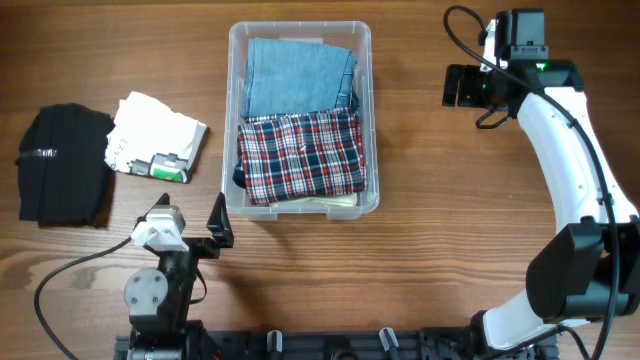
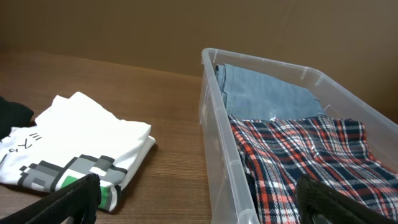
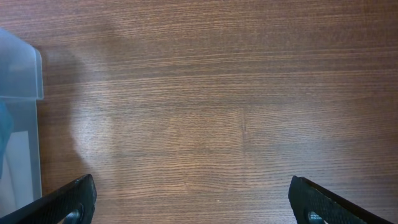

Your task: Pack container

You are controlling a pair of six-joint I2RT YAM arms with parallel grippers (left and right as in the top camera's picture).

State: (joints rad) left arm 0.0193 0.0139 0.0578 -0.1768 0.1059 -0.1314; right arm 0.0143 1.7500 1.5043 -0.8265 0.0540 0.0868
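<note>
Table: a brown wood-grain table (image 1: 430, 230) carried everything, seen from above.
Far left: a black garment (image 1: 65, 165) lay folded into a rough rectangle near the left edge.
Next right: a folded white T-shirt (image 1: 158, 148) with a grey, black and green pixel-style print lay just beside the black garment, its left edge touching or nearly touching it.
Left gripper: the left gripper (image 2: 198, 185) hung well above the table, between the T-shirt and the tub's near left corner. Its two black fingers were spread wide and had nothing between them.
Container: the clear plastic container (image 1: 232, 110) stood upright in the middle of the table, its long sides running away from the robot and its top open.
Inside, far half: a folded light blue denim garment (image 1: 295, 75) filled the end of the tub farther from the robot.
Inside, near half: a folded plaid shirt (image 1: 303, 155) in red, navy and white filled the nearer end, its far edge lying against the denim. A pale layer showed under its near edge; what it was could not be told.
Right gripper: the right gripper (image 3: 191, 183) hung over bare wood to the right of the tub's far right corner, apart from it. Its fingers were spread wide and held nothing.
</note>
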